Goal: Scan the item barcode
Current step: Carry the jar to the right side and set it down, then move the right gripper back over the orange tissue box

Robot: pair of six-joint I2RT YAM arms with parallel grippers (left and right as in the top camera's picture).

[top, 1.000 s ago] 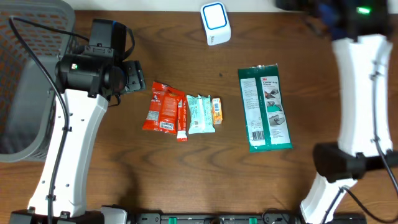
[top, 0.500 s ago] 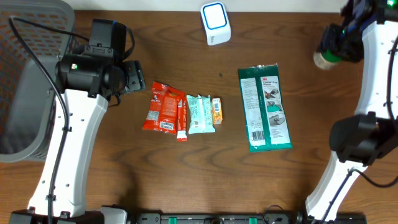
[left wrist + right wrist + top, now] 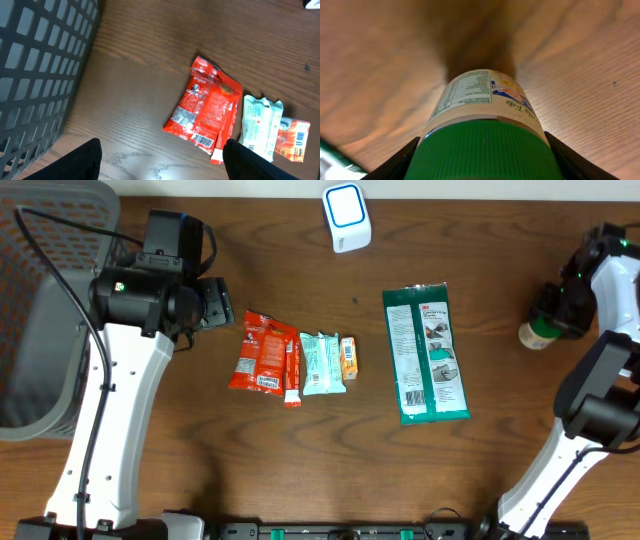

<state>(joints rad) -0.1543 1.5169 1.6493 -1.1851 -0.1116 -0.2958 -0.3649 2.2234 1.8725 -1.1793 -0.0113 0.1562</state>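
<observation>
My right gripper (image 3: 485, 162) is shut on a white bottle (image 3: 482, 97) with a green cap, one dark finger on each side of the cap. Overhead, the bottle (image 3: 534, 334) hangs low over the table's right side, below the right gripper (image 3: 556, 308); whether it touches the wood I cannot tell. The white scanner (image 3: 346, 217) with a blue square stands at the back centre, well apart from the bottle. My left gripper (image 3: 162, 165) stands open over bare wood, left of the red packets (image 3: 210, 107), with nothing between its fingers.
A grey mesh basket (image 3: 45, 310) fills the far left. In the middle lie red packets (image 3: 265, 352), a pale teal packet (image 3: 322, 363) and a small orange packet (image 3: 348, 357). A long green gloves pack (image 3: 427, 352) lies right of centre.
The right arm has swung from the back right corner toward the front along the right edge, carrying the bottle. The left arm has not moved.
</observation>
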